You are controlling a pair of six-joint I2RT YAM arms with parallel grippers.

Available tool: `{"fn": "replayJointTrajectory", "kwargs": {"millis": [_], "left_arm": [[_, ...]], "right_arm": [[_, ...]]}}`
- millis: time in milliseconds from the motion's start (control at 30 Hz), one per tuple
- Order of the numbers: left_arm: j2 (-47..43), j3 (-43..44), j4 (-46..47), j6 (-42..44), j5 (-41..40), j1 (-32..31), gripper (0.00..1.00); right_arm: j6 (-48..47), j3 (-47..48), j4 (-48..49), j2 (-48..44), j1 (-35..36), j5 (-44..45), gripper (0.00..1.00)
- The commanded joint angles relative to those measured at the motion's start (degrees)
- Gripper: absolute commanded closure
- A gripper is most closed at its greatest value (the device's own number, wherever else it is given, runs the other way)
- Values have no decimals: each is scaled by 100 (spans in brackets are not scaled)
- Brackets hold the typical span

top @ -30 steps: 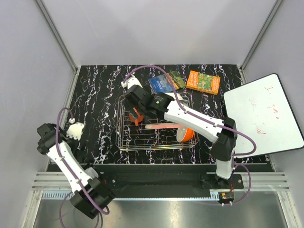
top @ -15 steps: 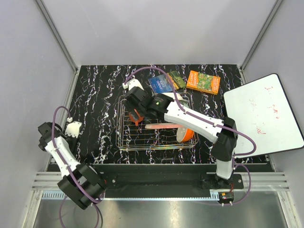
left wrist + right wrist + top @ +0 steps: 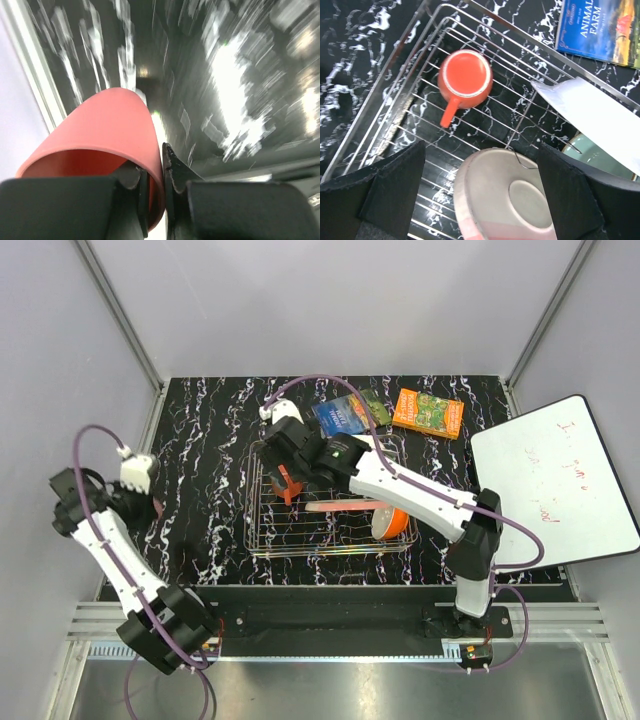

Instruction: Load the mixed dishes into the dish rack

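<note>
In the left wrist view my left gripper (image 3: 162, 175) is shut on the wall of the small pink cup (image 3: 110, 130), one finger inside its mouth and one outside. From above, that gripper (image 3: 145, 500) hangs over the table's left edge, far from the dish rack (image 3: 300, 550). My right gripper (image 3: 485, 195) stands open above the rack (image 3: 385, 125), holding nothing. Under it lie an orange mug (image 3: 465, 80), the pink-and-cream plate (image 3: 515, 200) with its underside showing, a white plate (image 3: 600, 120) on edge and the pale green bowl (image 3: 585, 150). The orange bowl (image 3: 392, 523) leans at the rack's right end.
A blue book (image 3: 342, 416) and an orange book (image 3: 428, 412) lie behind the rack. A white board with red writing (image 3: 555, 495) overhangs the table's right side. Grey walls and metal rails close in the black marbled table (image 3: 205, 440).
My left gripper has shut on the pink cup and moved upward and toward the far side of the table. The right arm has barely moved.
</note>
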Motion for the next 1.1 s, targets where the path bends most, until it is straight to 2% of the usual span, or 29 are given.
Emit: {"fn": "replayJointTrajectory", "kwargs": {"millis": [0, 33, 67, 100, 133, 167, 233, 267, 300, 333, 400, 500, 700, 900, 1067], "left_arm": [[16, 1688, -1288, 118, 3151, -55, 100], [60, 2091, -1587, 319, 4175, -55, 100], [148, 2217, -2051, 626, 4646, -46, 100], [157, 2271, -2108, 568, 5077, -81, 100], [166, 2219, -2117, 437, 5856, -116, 100], [175, 2140, -2048, 209, 6229, -168, 100], [315, 2043, -1793, -378, 6688, -536, 100], [403, 2060, -1740, -565, 6699, -825, 100], [491, 2060, -1722, -645, 6690, -1385, 100], [631, 1964, -1739, -724, 6690, -1625, 100], [755, 1885, -1766, -786, 6699, -2248, 100], [1018, 1884, -1792, -742, 6690, -2873, 100], [1493, 2402, -2521, 22, 6690, -3315, 100], [1616, 2859, -2530, 5, 6699, -3465, 100], [1687, 2904, -2513, 110, 6707, -3578, 100]], "right_arm": [[352, 6, 435, -618, -35, -717, 0], [466, -178, 646, -888, -44, -989, 0], [554, -407, 918, -1056, -87, -1635, 0], [659, -940, 1547, -1424, -166, -1964, 0], [973, -1223, 1902, -1610, -236, -2271, 0], [1159, -1496, 2245, -1795, -315, -2892, 0], [1824, -2243, 3246, -2243, -614, -3423, 0], [2090, -2498, 3633, -2375, -711, -3965, 0], [2345, -2979, 4385, -2603, -886, -4197, 0], [2826, -3184, 4688, -2683, -940, -4504, 0], [3172, -3588, 5566, -2780, -1002, -4673, 0], [3568, -3854, 6069, -2746, -1019, -4639, 0], [4008, -3898, 6431, -2325, -1028, -4727, 0], [4141, -3907, 6537, -2043, -1046, -4841, 0], [4141, -3995, 6572, -2069, -1081, -4762, 0]]}}
